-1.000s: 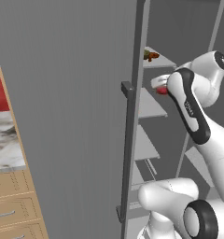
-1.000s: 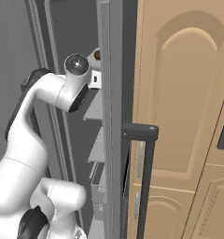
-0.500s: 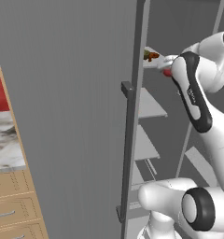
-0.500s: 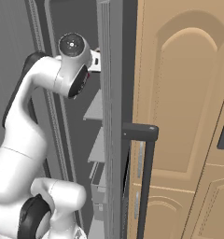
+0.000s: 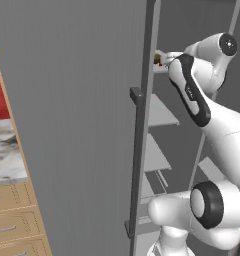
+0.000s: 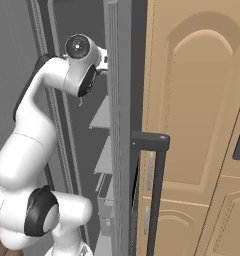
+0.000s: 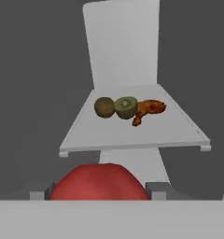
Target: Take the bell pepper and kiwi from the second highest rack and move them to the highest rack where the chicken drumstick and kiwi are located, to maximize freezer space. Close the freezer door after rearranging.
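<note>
hand (image 7: 99, 193): clenched on the bell pepper, finger tips grey at either side of it, low in hand view
bell pepper (image 7: 99, 183): bright red, rounded, glossy; held between the finger tips, nearer than the near edge of the highest rack, not on it
highest rack (image 7: 177, 130): pale grey flat slab, near edge faces the hand; near half bare; in left base view a sliver of it (image 5: 160, 68) shows past the door edge, by the arm's wrist
whole kiwi (image 7: 104, 107): brown, fuzzy-looking, about mid-rack, toward the left edge, touching the cut kiwi
cut kiwi (image 7: 126, 107): green face showing, mid-rack, between whole kiwi and drumstick, touching both as far as I can tell
chicken drumstick (image 7: 149, 109): orange-brown, lumpy, lying flat, right of the cut kiwi, toward the right edge; one thin end points at the near edge
small brown thing (image 5: 157, 59): at top rack level in left base view, too small to tell which item
freezer door (image 5: 82, 125): tall plain grey panel, stands open, edge-on toward the racks; dark vertical bar handle (image 5: 137, 165) on it
second highest rack (image 5: 161, 111): grey slab below the top one, left base view; what shows of it is bare
lower racks (image 5: 154, 154): stacked under it, grey
arm (image 5: 202, 100): white, dark joints, reaches up into the freezer at top rack height
back panel (image 7: 122, 44): pale upright slab behind the far edge of the highest rack
wooden cabinet door (image 6: 197, 125): tan, arched panel, right of the freezer in right base view
</note>
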Motion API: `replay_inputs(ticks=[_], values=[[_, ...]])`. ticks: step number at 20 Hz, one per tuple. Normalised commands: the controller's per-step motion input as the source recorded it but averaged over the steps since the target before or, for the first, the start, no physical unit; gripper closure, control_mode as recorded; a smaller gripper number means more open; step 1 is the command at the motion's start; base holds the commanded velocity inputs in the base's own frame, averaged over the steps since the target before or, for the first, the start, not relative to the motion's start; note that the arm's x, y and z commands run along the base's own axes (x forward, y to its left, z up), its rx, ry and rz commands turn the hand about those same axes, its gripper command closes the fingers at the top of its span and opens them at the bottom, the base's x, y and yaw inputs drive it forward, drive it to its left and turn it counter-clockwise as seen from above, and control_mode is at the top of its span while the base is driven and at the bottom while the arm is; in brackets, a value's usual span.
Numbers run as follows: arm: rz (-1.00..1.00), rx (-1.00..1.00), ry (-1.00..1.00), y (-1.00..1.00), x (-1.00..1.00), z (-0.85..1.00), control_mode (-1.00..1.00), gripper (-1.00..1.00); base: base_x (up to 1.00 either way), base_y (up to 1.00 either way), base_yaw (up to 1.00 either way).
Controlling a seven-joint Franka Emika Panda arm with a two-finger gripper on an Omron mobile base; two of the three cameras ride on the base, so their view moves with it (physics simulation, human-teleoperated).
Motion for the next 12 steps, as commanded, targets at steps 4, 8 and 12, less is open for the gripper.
replay_inputs(ticks=[4, 8, 12], values=[[-0.01, 0.04, 0.05, -0.03, 0.67, 0.17, -1.00, 1.00, 0.00, 0.00, 0.00], [0.00, 0.00, 0.11, -0.04, 0.85, 0.00, -1.00, 1.00, 0.00, 0.00, 0.00], [0.00, 0.00, 0.02, -0.13, 0.80, 0.00, -1.00, 1.00, 0.00, 0.00, 0.00]])
